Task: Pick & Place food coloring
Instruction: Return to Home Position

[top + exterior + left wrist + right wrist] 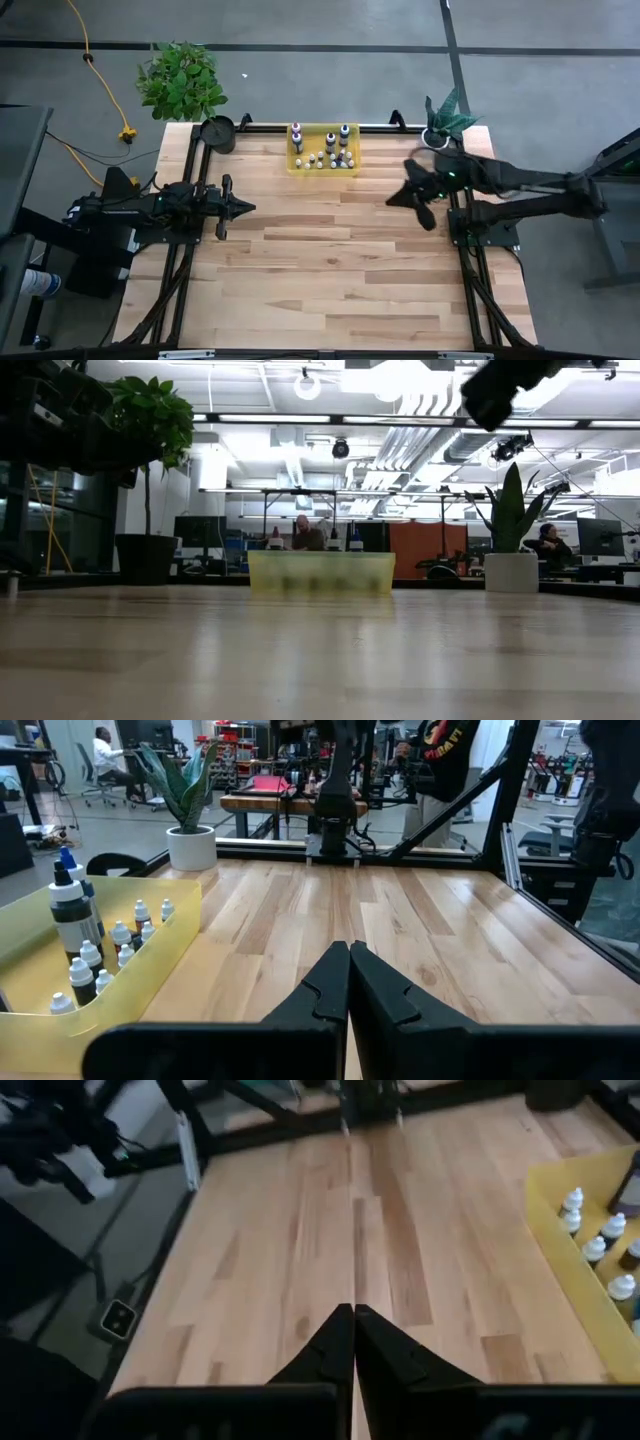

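Right gripper (392,200) hangs above the table (330,280) near its right edge. In its own wrist view we see the two fingers pressed together with nothing between them. Left gripper (248,208) sits low by the left edge, likewise closed and empty. All the bottles (325,152) that we can find stand upright inside the bin (296,170), which rests against the far edge of the table at 12 o'clock, its long axis running from 9 to 3. In the high view the bin lies at about 10 o'clock from the right gripper and at about 2 o'clock from the left. The two gaps look much alike, the right perhaps a shade shorter. We see no bottle on the bare wood, so we judge the picking finished. What remains for the right arm is to draw back toward 3 o'clock, away from the bin, and that path holds nothing to knock. Counting, we find two arms, two grippers, one bin, and two potted plants: a dark pot (217,132) at the far left corner and a white pot (437,139) at the far right. We make out four taller dark bottles and roughly ten small pale ones, though these are too small to count exactly.
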### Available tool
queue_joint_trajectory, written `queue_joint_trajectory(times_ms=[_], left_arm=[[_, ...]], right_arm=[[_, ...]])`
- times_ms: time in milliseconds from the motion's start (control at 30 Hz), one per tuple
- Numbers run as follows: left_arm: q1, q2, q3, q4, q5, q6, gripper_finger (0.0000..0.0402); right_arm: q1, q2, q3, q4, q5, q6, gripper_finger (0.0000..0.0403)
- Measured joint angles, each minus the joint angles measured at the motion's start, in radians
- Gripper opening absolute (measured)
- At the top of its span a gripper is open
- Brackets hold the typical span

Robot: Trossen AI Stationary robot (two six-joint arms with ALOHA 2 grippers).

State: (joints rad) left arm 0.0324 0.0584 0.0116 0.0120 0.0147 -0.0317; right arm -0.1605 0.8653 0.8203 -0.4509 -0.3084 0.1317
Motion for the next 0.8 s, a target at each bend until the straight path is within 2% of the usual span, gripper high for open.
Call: queue_joint_trajectory(times_ms=[200, 367, 633, 800], left_arm=[[0.000, 0.000, 0.000, 0.000, 0.000, 0.000, 0.0000], [0.000, 0.000, 0.000, 0.000, 0.000, 0.000, 0.0000], [0.000, 0.000, 0.000, 0.000, 0.000, 0.000, 0.0000], [0.000, 0.000, 0.000, 0.000, 0.000, 0.000, 0.0000]], right_arm=[[0.042, -0.247, -0.266, 0.218, -0.012, 0.028, 0.0001], [0.054, -0.393, -0.427, 0.364, -0.012, 0.058, 0.0000], [0.054, -0.557, -0.572, 0.433, 0.037, 0.078, 0.0000], [0.057, -0.615, -0.683, 0.640, 0.022, 0.134, 0.0000]])
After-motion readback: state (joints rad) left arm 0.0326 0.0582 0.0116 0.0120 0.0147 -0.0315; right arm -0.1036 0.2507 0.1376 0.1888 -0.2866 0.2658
